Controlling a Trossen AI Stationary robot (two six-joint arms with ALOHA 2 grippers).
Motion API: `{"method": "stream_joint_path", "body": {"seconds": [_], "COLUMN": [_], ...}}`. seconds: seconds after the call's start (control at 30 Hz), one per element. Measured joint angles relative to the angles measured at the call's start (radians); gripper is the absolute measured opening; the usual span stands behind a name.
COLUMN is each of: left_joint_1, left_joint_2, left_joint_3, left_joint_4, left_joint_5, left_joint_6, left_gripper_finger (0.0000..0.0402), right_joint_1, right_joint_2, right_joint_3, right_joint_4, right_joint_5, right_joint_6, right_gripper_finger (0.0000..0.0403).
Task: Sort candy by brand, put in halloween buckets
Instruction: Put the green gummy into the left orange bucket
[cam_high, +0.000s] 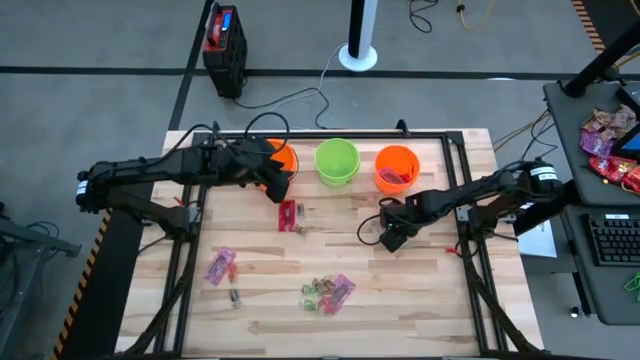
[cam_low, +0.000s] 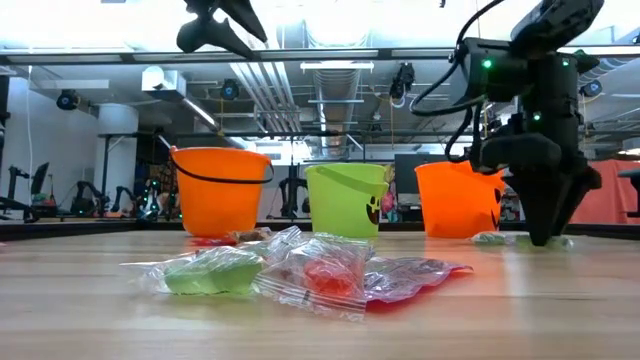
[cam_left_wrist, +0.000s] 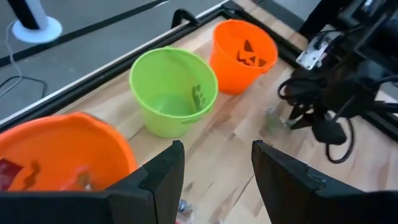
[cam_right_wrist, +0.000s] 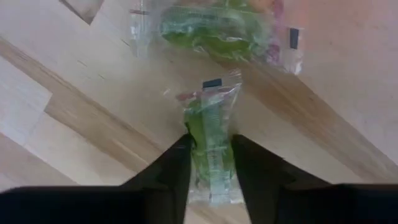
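- Fingers of the right gripper (cam_right_wrist: 210, 163) stand on both sides of a green candy packet (cam_right_wrist: 211, 146), closing on it, low on the table (cam_high: 420, 290).
- Its long axis runs straight forward between them.
- Green bucket (cam_high: 337, 160) is behind, to the left.
- Left gripper (cam_left_wrist: 217, 165) hovers open beside the orange bucket (cam_left_wrist: 59, 146).

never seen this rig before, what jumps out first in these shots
Three halloween buckets line the table's far edge: a lime green bucket between two orange buckets. The right pincer is down on the wood in front of the right orange one, closing around a green candy packet. The left pincer hangs open above the left orange bucket.
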Motion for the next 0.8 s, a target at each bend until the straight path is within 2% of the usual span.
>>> {"method": "stream_joint_path", "body": {"seconds": [0.17,0.2,0.27,0.37,0.47,0.57,0.7,0.8], "left_joint_1": [-0.016,-0.021,-0.037,-0.064,-0.098,-0.129,-0.138,-0.138], "left_joint_2": [0.006,0.008,0.015,0.031,0.064,0.113,0.183,0.215], "left_joint_3": [-0.011,-0.011,-0.012,-0.019,-0.027,-0.027,-0.028,-0.028], "left_joint_4": [0.018,0.023,0.047,0.118,0.212,0.324,0.482,0.563], "left_joint_5": [0.003,0.013,0.065,0.23,0.337,0.347,0.346,0.342], "left_joint_6": [-0.002,-0.001,0.016,0.056,0.112,0.17,0.216,0.216], "left_gripper_finger": [0.0171,0.0171,0.0171,0.0171,0.0171,0.0171,0.0171,0.0171], "right_joint_1": [0.002,0.002,0.002,0.002,0.0,0.0,0.0,0.018], "right_joint_2": [-0.012,-0.026,-0.077,-0.179,-0.245,-0.269,-0.239,-0.205], "right_joint_3": [-0.008,0.0,0.036,0.126,0.227,0.345,0.467,0.555], "right_joint_4": [0.026,0.011,-0.028,-0.041,-0.027,0.06,0.222,0.229], "right_joint_5": [-0.023,-0.038,-0.075,-0.107,-0.06,0.04,0.058,0.089], "right_joint_6": [-0.04,-0.043,-0.051,-0.093,-0.152,-0.286,-0.509,-0.657], "right_gripper_finger": [0.0025,0.002,0.0016,0.0012,0.0011,0.0011,0.0011,0.0011]}}
